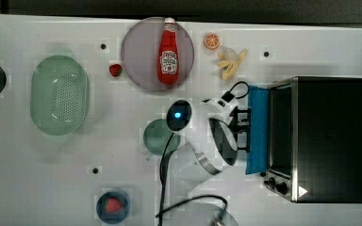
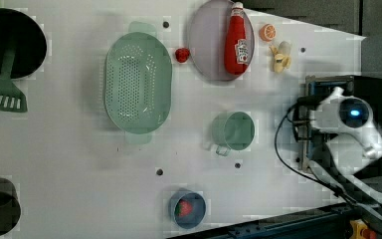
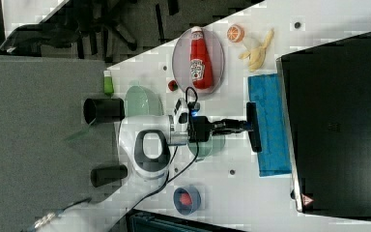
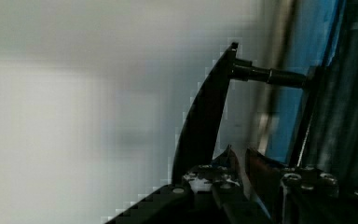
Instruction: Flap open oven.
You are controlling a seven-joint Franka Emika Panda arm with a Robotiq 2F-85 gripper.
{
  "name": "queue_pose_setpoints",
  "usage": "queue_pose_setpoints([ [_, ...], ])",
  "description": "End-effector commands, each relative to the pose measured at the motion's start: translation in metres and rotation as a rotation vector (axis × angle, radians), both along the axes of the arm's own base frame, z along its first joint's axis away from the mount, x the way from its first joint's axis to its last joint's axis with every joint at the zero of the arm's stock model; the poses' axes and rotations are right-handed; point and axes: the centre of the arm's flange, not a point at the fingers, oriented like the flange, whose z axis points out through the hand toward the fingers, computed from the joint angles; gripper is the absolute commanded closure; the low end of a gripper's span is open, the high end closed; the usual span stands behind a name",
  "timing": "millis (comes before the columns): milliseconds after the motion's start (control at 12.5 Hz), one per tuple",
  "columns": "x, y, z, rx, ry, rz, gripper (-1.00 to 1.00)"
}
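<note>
The oven (image 1: 330,136) stands at the top view's right, with a black top, a silver frame and two black knobs (image 1: 275,183). Its blue glass door (image 1: 258,129) is tilted partway outward from the frame. The dark bar handle (image 3: 254,126) stands off the door on short posts. My gripper (image 3: 244,125) reaches steeply down to the handle's middle and is shut in the gap behind it. In the wrist view the handle (image 4: 203,121) runs down to the left of my closed fingers, with the blue glass (image 4: 303,70) behind it. In the left view the arm covers much of the oven (image 2: 373,89).
A ketchup bottle (image 1: 168,52) lies on a grey plate (image 1: 136,61). An orange half (image 1: 211,41), a peeled banana (image 1: 231,63) and a strawberry (image 1: 115,70) lie nearby. A green colander (image 1: 59,94), a green cup (image 1: 155,136) under the arm and a blue bowl (image 1: 113,205) stand toward the top view's left.
</note>
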Motion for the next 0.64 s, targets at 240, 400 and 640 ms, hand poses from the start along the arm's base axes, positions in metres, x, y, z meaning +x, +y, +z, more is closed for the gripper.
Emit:
queue_pose_setpoints([
  [240, 0.001, 0.036, -0.057, -0.048, -0.036, -0.095, 0.65],
  [400, 0.009, 0.043, -0.074, -0.027, -0.044, -0.072, 0.65],
  [640, 0.026, 0.046, -0.056, -0.006, -0.099, -0.085, 0.65],
])
